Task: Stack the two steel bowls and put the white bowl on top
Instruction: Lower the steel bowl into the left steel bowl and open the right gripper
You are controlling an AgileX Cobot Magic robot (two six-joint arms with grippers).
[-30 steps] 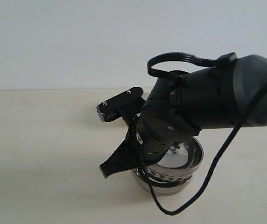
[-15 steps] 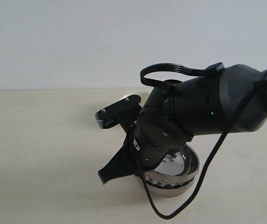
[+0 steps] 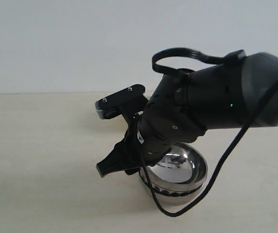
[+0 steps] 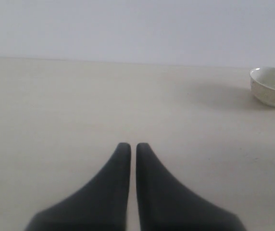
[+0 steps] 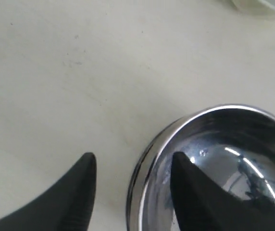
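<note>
Straddling the rim, the right gripper hangs with its jaws spread at the two steel bowls. One finger is outside the wall and the other is inside the mirrored hollow, and neither visibly presses the metal. We judge the bowls to be already nested at the lower middle of the exterior frame, where a beaded band shows under the upper rim.

The white bowl stands alone at the right edge of the left wrist frame, upright on the pale table. It is well apart from the left gripper, whose fingers are pressed almost together on nothing. In that frame the bowl lies ahead and to the right of those fingertips. Round as it is, it offers no long axis to line up on.

We cannot tell which arm is nearer, since the exterior view hides the white bowl behind the right arm.

Against the frame half a second earlier, the right arm sits higher and slightly to the left. More of the shiny interior is uncovered, and the steel bowls keep roughly the same spot.
</note>
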